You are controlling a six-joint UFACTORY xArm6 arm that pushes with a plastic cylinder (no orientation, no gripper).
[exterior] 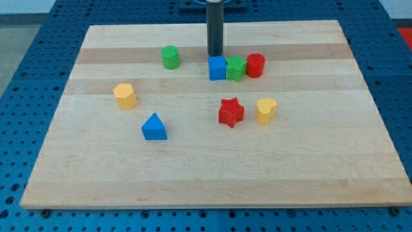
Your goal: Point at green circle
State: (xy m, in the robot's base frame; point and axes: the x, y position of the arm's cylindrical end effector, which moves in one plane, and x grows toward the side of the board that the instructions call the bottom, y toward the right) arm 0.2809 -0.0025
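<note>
The green circle (170, 57) stands on the wooden board (212, 167) at the upper left of centre. My tip (215, 54) is at the end of the dark rod, to the right of the green circle and apart from it, just above the blue cube (217, 67). The blue cube, a green star-like block (236, 68) and a red cylinder (255, 65) sit in a row touching each other.
A yellow hexagon block (125, 95) lies at the left. A blue triangle (154, 127) lies below it toward the centre. A red star (231, 112) and a yellow block (265, 110) lie near the middle right.
</note>
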